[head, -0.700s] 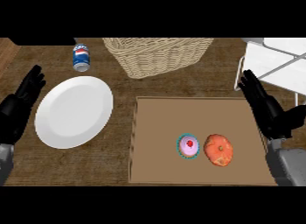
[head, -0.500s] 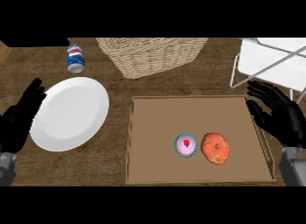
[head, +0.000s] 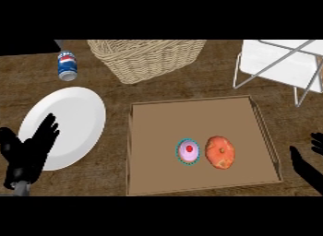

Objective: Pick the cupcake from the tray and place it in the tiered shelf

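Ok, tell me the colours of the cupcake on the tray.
Pink frosting with a red centre, ringed by a teal wrapper: the cupcake, seen in the head view.

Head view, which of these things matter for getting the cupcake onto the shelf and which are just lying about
For the job:
pink-frosted cupcake in a teal wrapper
shallow brown tray
white wire-framed tiered shelf
black right hand

Just lying about:
orange glazed pastry
round white plate
woven wicker basket
blue soda can

We log this as a home kitchen: a wood-grain counter [head: 157,94] carries a white plate [head: 72,122] under our left hand [head: 28,154], with a wicker basket [head: 147,57] and soda can [head: 67,65] beyond it.
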`<state>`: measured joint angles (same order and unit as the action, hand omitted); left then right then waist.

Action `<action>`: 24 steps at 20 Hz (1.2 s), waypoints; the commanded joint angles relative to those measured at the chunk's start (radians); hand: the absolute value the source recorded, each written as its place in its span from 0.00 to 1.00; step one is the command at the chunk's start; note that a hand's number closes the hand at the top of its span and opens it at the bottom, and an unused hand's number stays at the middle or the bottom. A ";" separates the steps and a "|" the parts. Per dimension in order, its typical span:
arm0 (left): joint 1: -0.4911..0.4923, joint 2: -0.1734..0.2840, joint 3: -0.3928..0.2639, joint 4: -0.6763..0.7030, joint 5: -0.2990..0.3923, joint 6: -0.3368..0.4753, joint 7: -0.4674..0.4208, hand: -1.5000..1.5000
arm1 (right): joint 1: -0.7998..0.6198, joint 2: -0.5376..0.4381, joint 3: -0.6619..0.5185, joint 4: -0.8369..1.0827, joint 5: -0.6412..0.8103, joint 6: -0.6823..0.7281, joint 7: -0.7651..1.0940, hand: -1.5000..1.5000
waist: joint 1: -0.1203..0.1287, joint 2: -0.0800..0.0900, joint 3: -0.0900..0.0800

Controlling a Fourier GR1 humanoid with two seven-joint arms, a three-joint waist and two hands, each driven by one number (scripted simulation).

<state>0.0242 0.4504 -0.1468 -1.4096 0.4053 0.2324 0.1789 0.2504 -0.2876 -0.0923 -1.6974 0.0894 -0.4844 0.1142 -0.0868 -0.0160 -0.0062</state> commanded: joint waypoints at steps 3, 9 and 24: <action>0.007 -0.010 -0.003 0.032 0.031 -0.054 0.027 0.50 | 0.348 0.058 0.176 -0.404 0.127 -0.026 0.050 0.00 | 0.035 0.008 0.002; -0.035 -0.077 -0.045 0.061 -0.018 -0.017 0.008 0.50 | 0.492 0.007 0.394 -0.706 0.308 0.045 0.286 0.00 | 0.062 0.017 0.001; -0.068 -0.085 -0.055 0.063 -0.039 -0.043 0.011 0.50 | 0.136 -0.107 0.414 -0.691 0.579 0.131 1.031 0.00 | 0.131 0.033 -0.006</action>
<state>-0.0663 0.3932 -0.1773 -1.3829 0.3795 0.1865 0.1988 0.4635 -0.3792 0.3125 -2.3431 0.4729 -0.3836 0.9479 0.0296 0.0086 -0.0050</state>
